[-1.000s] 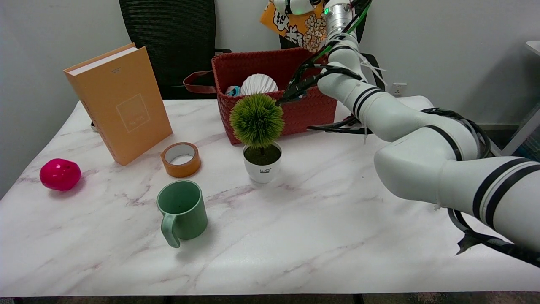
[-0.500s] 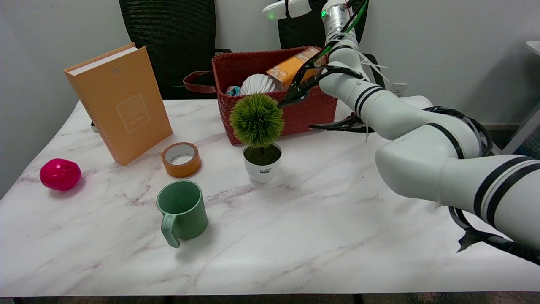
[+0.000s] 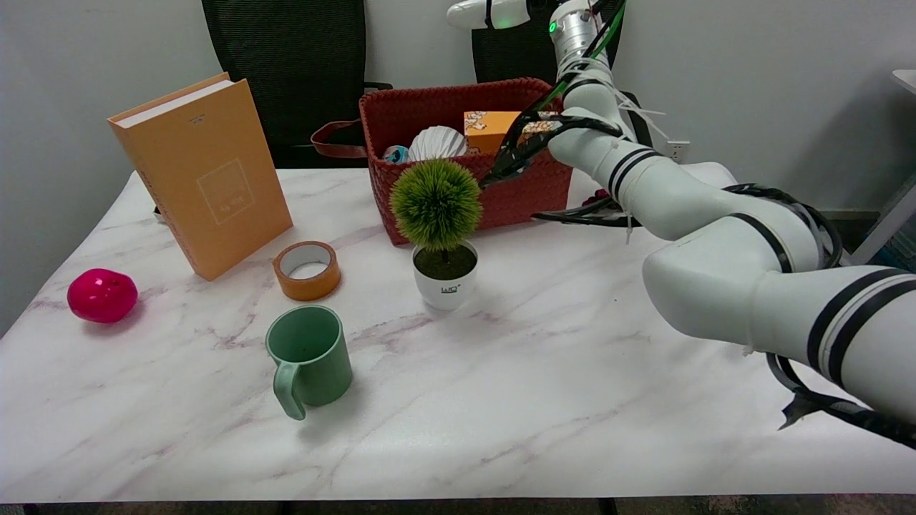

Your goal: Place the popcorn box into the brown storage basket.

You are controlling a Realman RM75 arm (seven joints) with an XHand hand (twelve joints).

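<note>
- Popcorn box (image 3: 486, 129) lies inside the brown storage basket (image 3: 458, 193), directly below your right hand (image 3: 494, 13).
- Your hand hovers above it, fingers apart, holding nothing.

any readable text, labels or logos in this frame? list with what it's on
White plant pot: small dark logo, reads roughly "LUO", not certain.
Orange book: title line on the cover and print inside the pale square, too small to read.
Popcorn box in the basket: printed pattern, no legible text.
Nothing else carries text.
</note>
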